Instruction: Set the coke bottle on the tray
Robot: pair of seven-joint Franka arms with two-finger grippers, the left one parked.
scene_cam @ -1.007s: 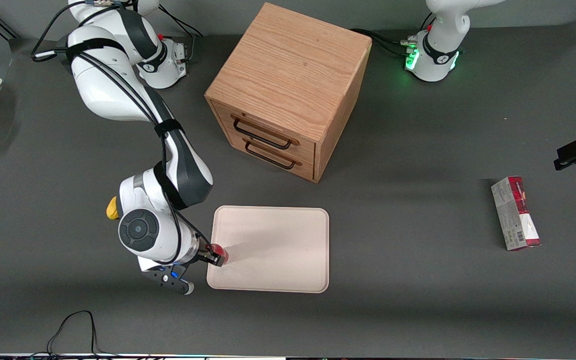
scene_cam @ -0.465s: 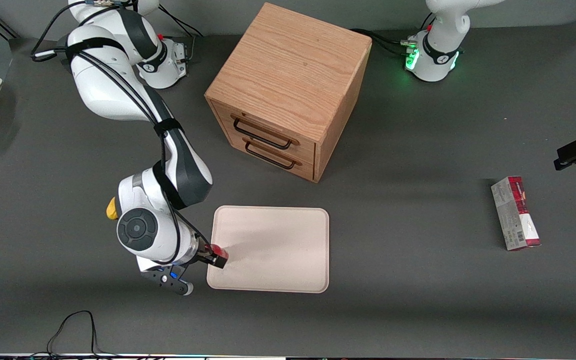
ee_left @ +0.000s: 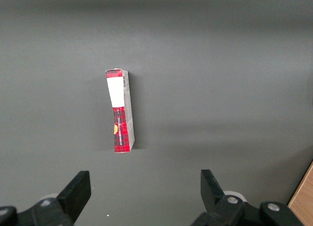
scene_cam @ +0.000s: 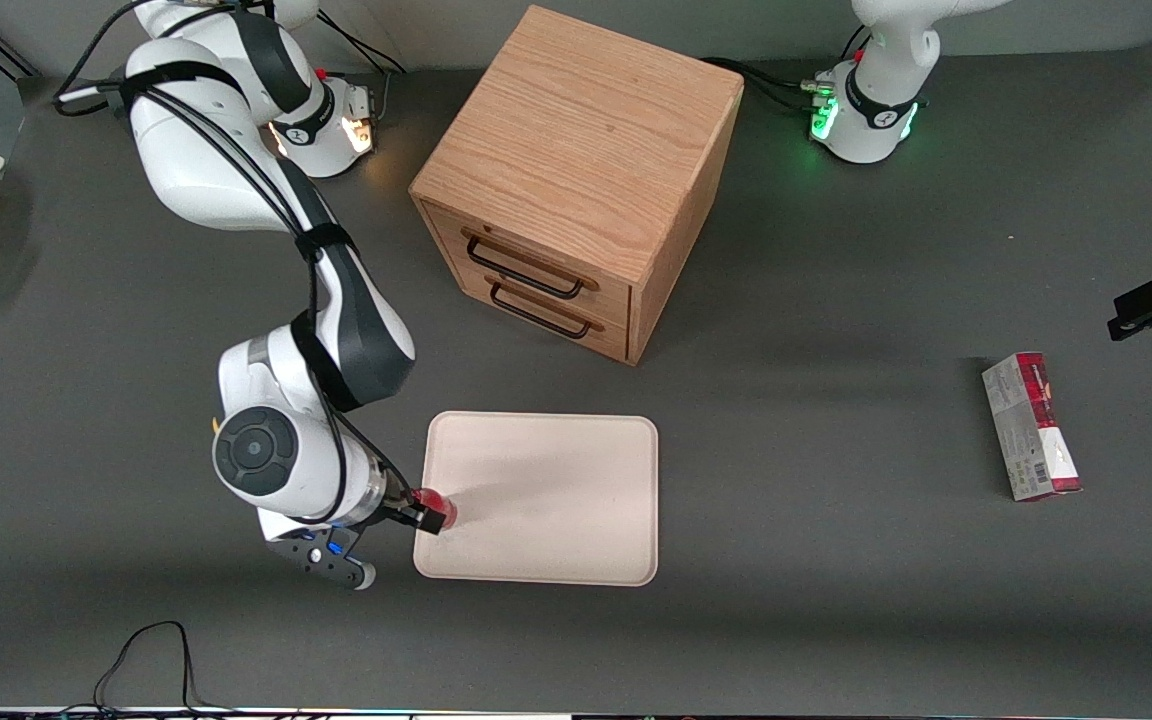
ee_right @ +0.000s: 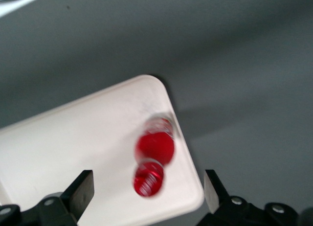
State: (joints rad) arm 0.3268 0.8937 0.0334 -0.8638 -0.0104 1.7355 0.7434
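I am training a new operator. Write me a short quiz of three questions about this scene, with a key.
1. True or false: the coke bottle rests on the tray.
2. The claw above the bottle is: A) open, B) shut on the bottle.
3. Fill in: the red-and-grey carton lies toward the ____ arm's end of the table.

Key: 1 true; 2 A; 3 parked.

Counted on the counter [scene_cam: 836, 600]: one coke bottle [scene_cam: 439, 508], one tray [scene_cam: 556, 500], one wooden drawer cabinet [scene_cam: 576, 170] with two drawers, one red-and-grey carton [scene_cam: 1031, 426], two grippers [scene_cam: 426, 515].
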